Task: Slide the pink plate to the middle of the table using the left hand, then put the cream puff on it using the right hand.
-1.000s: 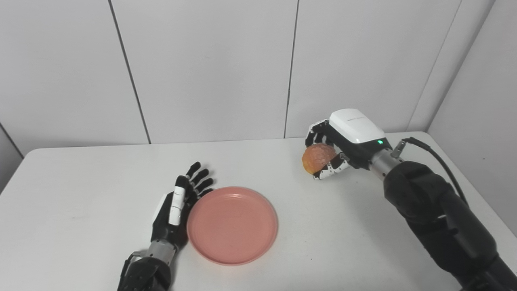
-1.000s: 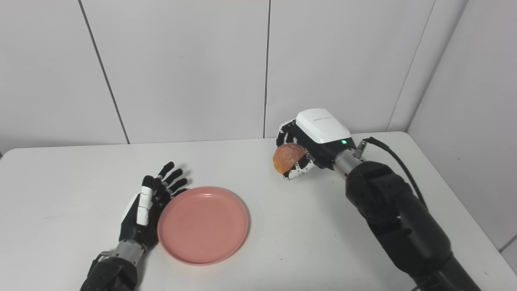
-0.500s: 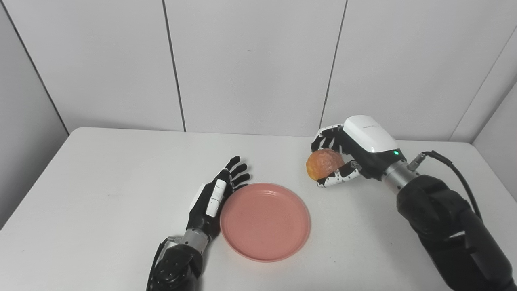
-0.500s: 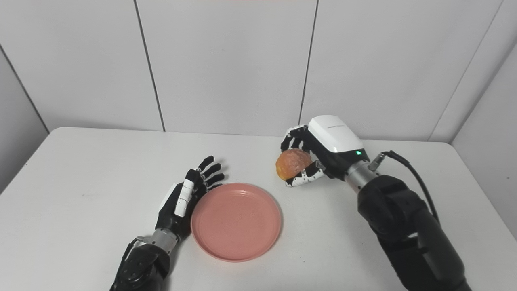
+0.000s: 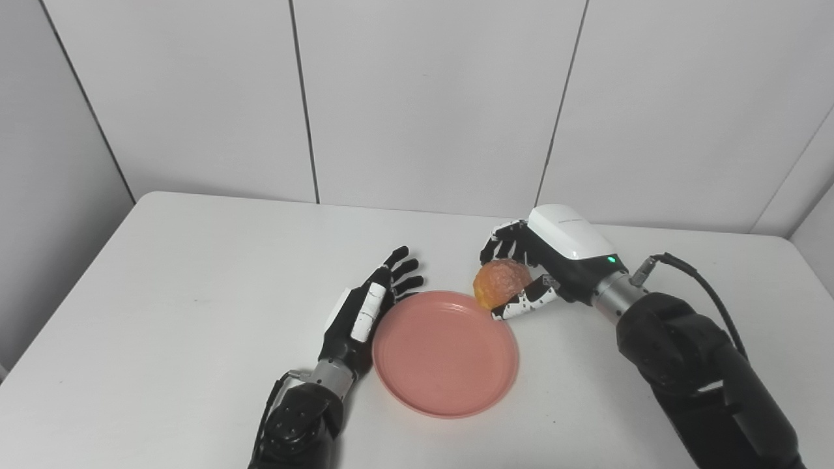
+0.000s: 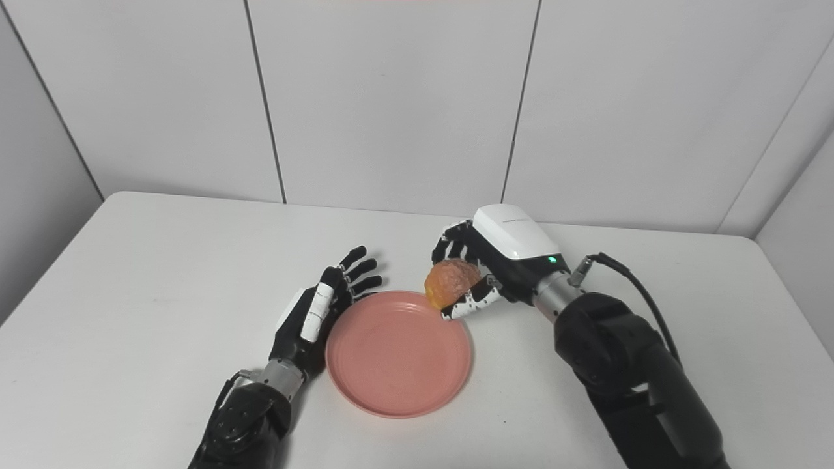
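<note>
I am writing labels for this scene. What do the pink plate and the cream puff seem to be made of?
Pink plate: probably plastic or melamine; uniform matte colour, faint moulded rings, soft sheen.
Cream puff: baked pastry or a replica; bumpy golden-brown surface, slightly glossy. The pictures cannot settle which.

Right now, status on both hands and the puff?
Left robot hand open, flat against pink plate rim. Right robot hand shut on cream puff, at plate's far edge. Nothing blocking.
</note>
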Robot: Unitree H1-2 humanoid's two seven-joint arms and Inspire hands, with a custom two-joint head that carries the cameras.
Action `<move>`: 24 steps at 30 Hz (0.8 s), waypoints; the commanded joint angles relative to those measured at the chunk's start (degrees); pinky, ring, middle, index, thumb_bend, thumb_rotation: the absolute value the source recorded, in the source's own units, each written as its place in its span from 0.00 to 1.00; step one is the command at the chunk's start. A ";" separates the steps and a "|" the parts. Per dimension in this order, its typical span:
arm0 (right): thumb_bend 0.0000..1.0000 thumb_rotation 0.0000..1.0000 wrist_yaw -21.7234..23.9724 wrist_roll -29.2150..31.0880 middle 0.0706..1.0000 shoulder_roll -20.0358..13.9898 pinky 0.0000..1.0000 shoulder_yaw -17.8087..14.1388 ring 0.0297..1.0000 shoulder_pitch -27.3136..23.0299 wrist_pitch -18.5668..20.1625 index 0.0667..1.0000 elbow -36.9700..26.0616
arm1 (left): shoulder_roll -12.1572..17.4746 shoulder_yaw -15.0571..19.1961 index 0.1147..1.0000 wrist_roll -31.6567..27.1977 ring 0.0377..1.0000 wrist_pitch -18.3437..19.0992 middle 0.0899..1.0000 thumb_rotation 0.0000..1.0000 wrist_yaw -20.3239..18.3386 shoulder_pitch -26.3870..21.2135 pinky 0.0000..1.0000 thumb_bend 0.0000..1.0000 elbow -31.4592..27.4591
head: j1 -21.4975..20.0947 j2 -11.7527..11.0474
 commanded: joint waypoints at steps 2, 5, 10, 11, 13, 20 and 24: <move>0.52 0.00 -0.90 1.10 0.45 0.83 0.38 0.12 0.41 -2.61 -2.43 0.47 0.51 | -1.08 -0.37 0.87 0.21 0.84 1.24 0.90 0.89 0.38 0.88 0.81 0.95 1.73 | 0.25 0.10; 0.52 0.00 -0.92 1.66 0.45 1.46 0.35 0.86 0.39 -2.59 -3.23 0.48 2.27 | -1.13 -0.39 0.88 0.42 0.84 1.34 0.90 0.90 0.40 0.91 0.81 0.94 1.52 | 0.33 0.19; 0.52 0.00 -1.01 1.76 0.47 2.47 0.38 2.56 0.41 -2.84 -4.41 0.46 5.35 | -1.07 -0.28 0.87 0.50 0.84 1.56 0.90 0.90 0.54 0.74 0.81 0.95 1.54 | 0.03 0.43; 0.52 0.00 -0.85 1.82 0.47 2.70 0.39 2.87 0.41 -2.93 -4.53 0.45 6.03 | -1.05 -0.28 0.87 0.52 0.84 1.58 0.90 0.90 0.55 0.72 0.81 0.95 1.58 | -0.03 0.43; 0.52 0.00 -0.77 1.82 0.47 3.10 0.40 3.53 0.42 -3.14 -5.04 0.46 7.38 | -1.12 -0.23 0.87 0.47 0.84 1.67 0.90 0.90 0.61 0.70 0.81 0.96 1.62 | -0.14 0.44; 0.52 0.00 -0.28 1.50 0.49 4.86 0.41 6.38 0.42 -4.38 -6.43 0.44 12.57 | -1.10 -0.50 0.88 1.16 0.83 1.35 0.89 0.91 0.86 0.46 0.81 0.95 2.05 | -0.39 0.64; 0.52 0.00 0.28 2.33 0.50 5.53 0.39 7.06 0.42 -5.04 -6.72 0.44 15.06 | -1.28 -0.33 0.88 1.16 0.83 1.22 0.89 0.91 0.76 0.19 0.81 0.95 2.48 | -0.37 0.62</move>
